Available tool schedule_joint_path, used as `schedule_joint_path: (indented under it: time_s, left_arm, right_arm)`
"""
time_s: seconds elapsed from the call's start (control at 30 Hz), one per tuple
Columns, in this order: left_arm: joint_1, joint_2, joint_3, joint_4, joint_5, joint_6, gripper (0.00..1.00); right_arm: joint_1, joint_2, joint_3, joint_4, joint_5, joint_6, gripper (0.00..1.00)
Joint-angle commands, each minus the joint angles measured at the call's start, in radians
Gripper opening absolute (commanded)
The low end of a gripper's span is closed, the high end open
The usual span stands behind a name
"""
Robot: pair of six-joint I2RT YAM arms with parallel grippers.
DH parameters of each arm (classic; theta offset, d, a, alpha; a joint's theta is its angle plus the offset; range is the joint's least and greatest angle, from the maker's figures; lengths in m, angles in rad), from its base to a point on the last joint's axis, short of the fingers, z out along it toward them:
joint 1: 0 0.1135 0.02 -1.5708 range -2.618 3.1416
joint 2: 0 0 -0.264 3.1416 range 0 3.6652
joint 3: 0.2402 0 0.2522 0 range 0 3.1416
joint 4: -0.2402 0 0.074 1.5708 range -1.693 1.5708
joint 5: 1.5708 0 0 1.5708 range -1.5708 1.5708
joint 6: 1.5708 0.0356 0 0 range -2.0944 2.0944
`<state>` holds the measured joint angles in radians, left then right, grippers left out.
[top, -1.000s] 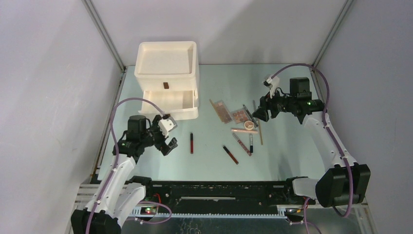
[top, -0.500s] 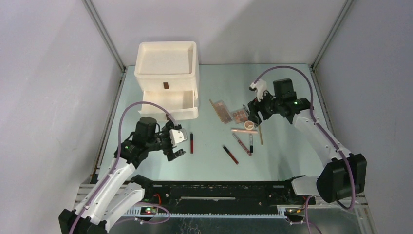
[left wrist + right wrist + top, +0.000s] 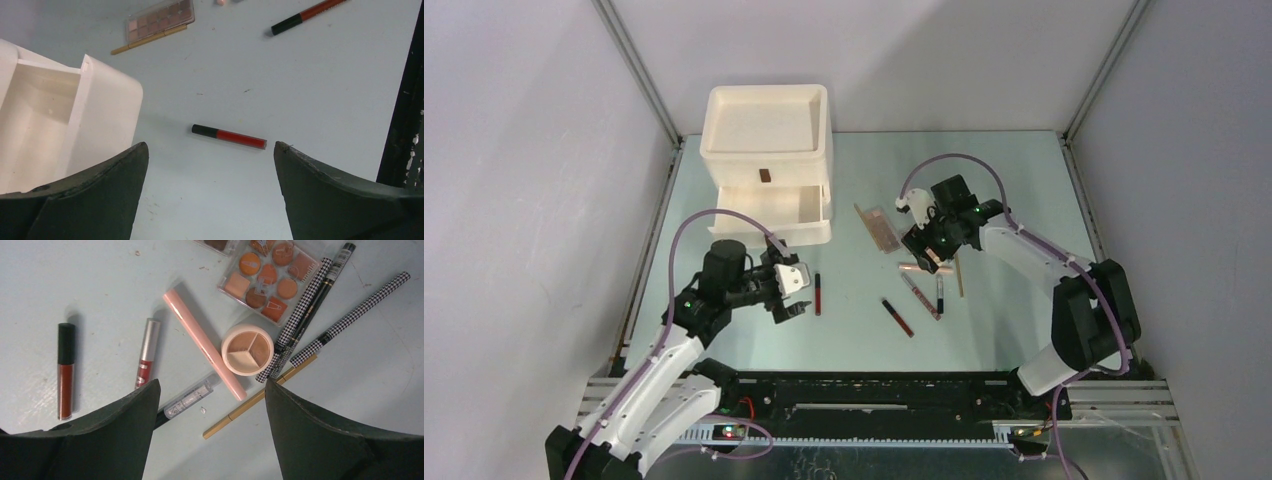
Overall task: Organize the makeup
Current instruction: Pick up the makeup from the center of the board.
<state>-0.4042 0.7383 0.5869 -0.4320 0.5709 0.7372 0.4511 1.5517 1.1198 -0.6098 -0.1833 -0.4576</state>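
— Makeup [image 3: 921, 295] lies loose on the table [image 3: 1024, 180]. None of it is in the drawer box [image 3: 766, 130], which has one drawer [image 3: 769, 212] pulled out.

— And the grippers?

— Both are spread wide, holding nothing. The left gripper [image 3: 210, 150] hovers over a lone red tube [image 3: 229, 136]. The right gripper [image 3: 212, 385] hangs over the crowded pile.

— What could go wrong?

— Mostly the right side, I'd judge. The round compact [image 3: 247, 349] lies against the pink tube [image 3: 205, 344] and a houndstooth pencil [image 3: 300, 308]. Closing fingers could catch two things at once or scatter the pencils. On the left, the red tube could roll off a finger's nudge.

— The count?

— Two palettes [image 3: 269, 280], one compact, two houndstooth pencils, two gold pencils [image 3: 240, 410], one black liner [image 3: 322, 290], and five tubes counting the pink one. I see no sponges.
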Motion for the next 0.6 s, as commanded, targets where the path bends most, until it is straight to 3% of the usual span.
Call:
schedule_joint_path:
  time_s: [0.0,0.57]
  left_arm:
    - [-0.007,-0.022,-0.028,0.082,0.003,-0.034,1.00]
    - [-0.007,-0.038,-0.076,0.114,-0.068,-0.035,1.00]
  right_arm:
    - [0.003,0.031,0.051,0.012,0.052,0.015,0.86]
    - [-0.118,0.090,0.091,-0.008,-0.017,0.091,0.75]
